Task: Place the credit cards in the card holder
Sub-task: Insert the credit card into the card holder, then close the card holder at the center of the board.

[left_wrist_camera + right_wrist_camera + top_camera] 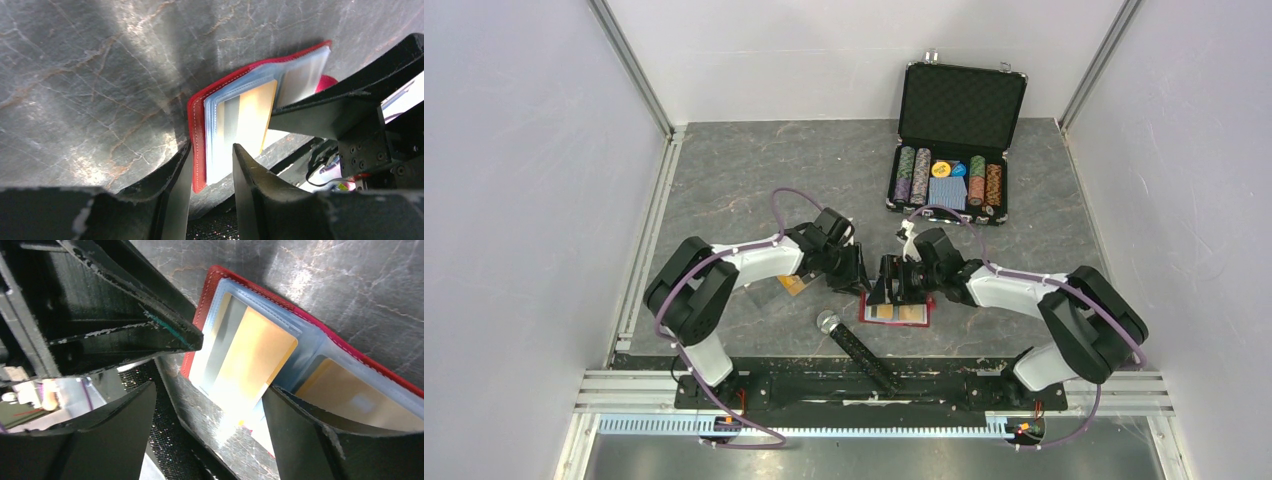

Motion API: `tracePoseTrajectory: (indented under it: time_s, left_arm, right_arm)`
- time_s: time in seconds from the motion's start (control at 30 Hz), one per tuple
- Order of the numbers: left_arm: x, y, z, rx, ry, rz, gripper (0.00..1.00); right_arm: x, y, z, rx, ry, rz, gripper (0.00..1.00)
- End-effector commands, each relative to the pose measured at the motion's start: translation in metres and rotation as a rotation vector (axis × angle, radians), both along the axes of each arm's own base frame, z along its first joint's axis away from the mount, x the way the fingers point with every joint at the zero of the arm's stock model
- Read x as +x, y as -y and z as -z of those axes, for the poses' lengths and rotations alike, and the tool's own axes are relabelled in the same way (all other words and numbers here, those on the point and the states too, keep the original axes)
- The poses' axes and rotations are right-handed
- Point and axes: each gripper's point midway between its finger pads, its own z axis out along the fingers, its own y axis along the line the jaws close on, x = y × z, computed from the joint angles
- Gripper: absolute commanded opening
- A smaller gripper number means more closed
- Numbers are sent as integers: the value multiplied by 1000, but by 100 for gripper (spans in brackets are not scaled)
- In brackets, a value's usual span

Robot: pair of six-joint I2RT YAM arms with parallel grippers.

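Observation:
The red card holder (897, 314) lies open on the table between the two arms, blue-grey sleeves up. An orange-gold credit card (255, 352) sits partly in its left sleeve, and another (350, 395) lies in the right sleeve. A further orange-gold card (792, 284) lies on the table under the left arm. My left gripper (856, 275) is narrowly open, and the holder's red left edge (199, 150) shows between its fingers. My right gripper (889, 290) is wide open just above the holder's left half (210, 400). One right finger (325, 112) reaches over the holder in the left wrist view.
An open black poker-chip case (954, 165) with chips and a blue deck stands at the back right. A black glittery microphone (856, 345) lies just in front of the holder. The two grippers' fingers are very close together over the holder.

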Motion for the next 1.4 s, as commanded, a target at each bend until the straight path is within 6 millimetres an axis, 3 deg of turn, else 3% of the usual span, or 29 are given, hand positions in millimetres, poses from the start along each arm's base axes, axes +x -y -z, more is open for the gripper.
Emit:
tracePoseTrajectory:
  time_s: [0.0, 0.23, 0.37, 0.57, 0.73, 1.0, 1.2, 1.3, 1.37]
  left_arm:
    - [-2, 18, -33, -108, 19, 26, 40]
    - [2, 11, -26, -38, 28, 29, 38]
    - [3, 7, -22, -10, 26, 28, 38]
    - [0, 10, -12, -23, -6, 24, 45]
    - [-3, 14, -9, -43, -20, 16, 47]
    - [-8, 20, 2, -46, -48, 5, 50]
    - [-10, 22, 11, -52, -69, 7, 52]
    - [-11, 26, 15, -58, -79, 9, 52]
    - [-11, 28, 17, -56, -82, 7, 52]
  right_arm:
    - [4, 18, 1, -158, 59, -9, 84]
    - [4, 26, -7, -267, 102, -30, 93]
    - [7, 32, -11, -307, 125, -26, 93]
    - [11, 23, -32, -253, 170, -47, 91]
    - [14, 32, -29, -280, 177, -25, 88]
    - [16, 80, -3, -435, 141, 36, 89]
    - [19, 112, 2, -443, 118, 90, 87]
    - [15, 122, 13, -462, 91, 92, 83]
    - [11, 128, 21, -485, 73, 92, 75]
